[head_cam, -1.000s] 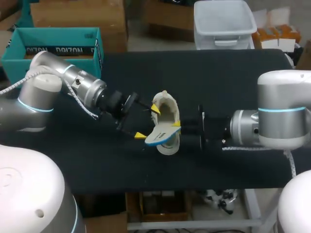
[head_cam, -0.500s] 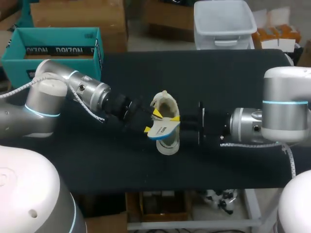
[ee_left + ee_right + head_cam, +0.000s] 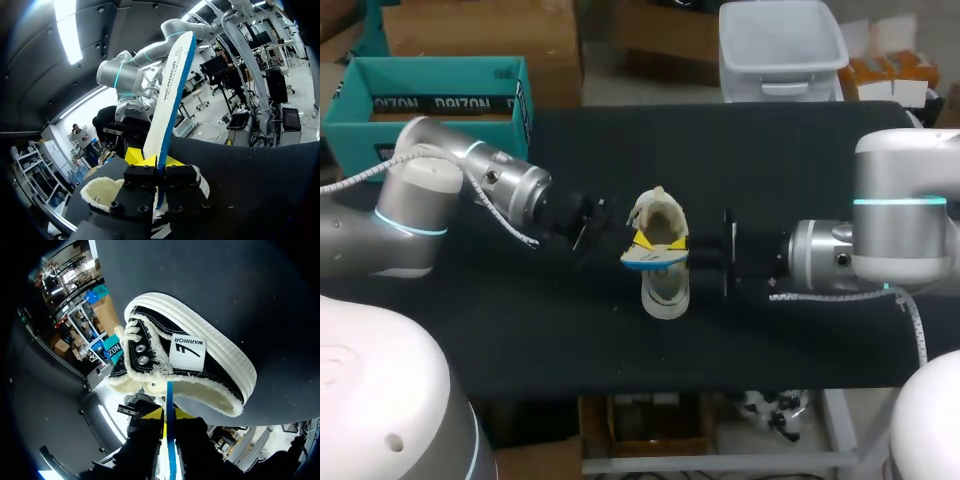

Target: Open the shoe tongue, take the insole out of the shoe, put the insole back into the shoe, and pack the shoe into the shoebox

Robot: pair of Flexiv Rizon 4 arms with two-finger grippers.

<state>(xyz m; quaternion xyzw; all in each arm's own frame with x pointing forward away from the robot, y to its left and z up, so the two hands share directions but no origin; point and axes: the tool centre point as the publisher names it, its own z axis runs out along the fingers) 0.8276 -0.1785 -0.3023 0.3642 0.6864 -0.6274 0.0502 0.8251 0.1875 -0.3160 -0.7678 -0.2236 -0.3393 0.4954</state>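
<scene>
Both tools are clamped on the same insole [image 3: 650, 259], one from each side. Your left tool [image 3: 152, 159] has its yellow tips pressed flat against the two faces of the insole. In the left wrist view the insole runs edge-on out past the fingers, with its blue rim showing. Your right tool [image 3: 168, 414] grips the other end the same way, and the thin blue edge passes straight between its two yellow tips.

In the head view the insole sits near the frame's centre. It lies crosswise above the shoe [image 3: 665, 292], white face up, between the two arms. You cannot tell from these views whether it touches the shoe.

The shoe rests on the black bench [image 3: 790, 160], with its fleecy opening toward the top of the frame and its pale sole toward the bottom. From the right wrist, the shoe lies just ahead of the fingers.

The teal shoebox [image 3: 430, 102] stands in the upper left of the frame at the bench's far corner, well apart from the shoe.
</scene>
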